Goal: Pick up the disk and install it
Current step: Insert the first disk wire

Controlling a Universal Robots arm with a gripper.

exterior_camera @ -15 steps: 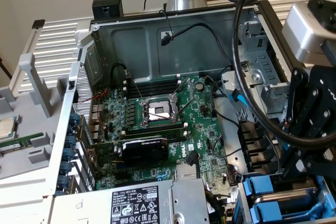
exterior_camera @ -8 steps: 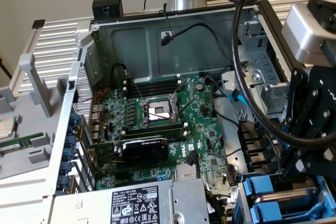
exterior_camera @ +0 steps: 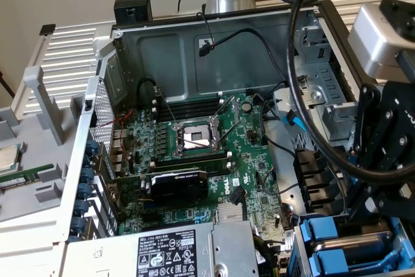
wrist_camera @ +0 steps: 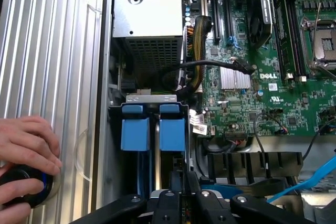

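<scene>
Ribbed bench (wrist_camera: 52, 51) plating carried the open case (exterior_camera: 175, 63). Nearest, the gripper (wrist_camera: 184, 182) showed narrow jaws; any hold could not be told. Just beyond, the disk (wrist_camera: 172, 129) stood edgewise in the bay (wrist_camera: 152, 98), beside a second tray (wrist_camera: 131, 129). Judged stiff, dense and shock-sensitive, it was best gripped by its blue rails.

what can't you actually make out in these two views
- Any label on the blue trays: wrist view, hidden down inside the bay.
- Black knob: wrist view, covered by a hand, cut by the frame edge.
- Whether the gripper holds anything: wrist view, its own links block that spot.
</scene>
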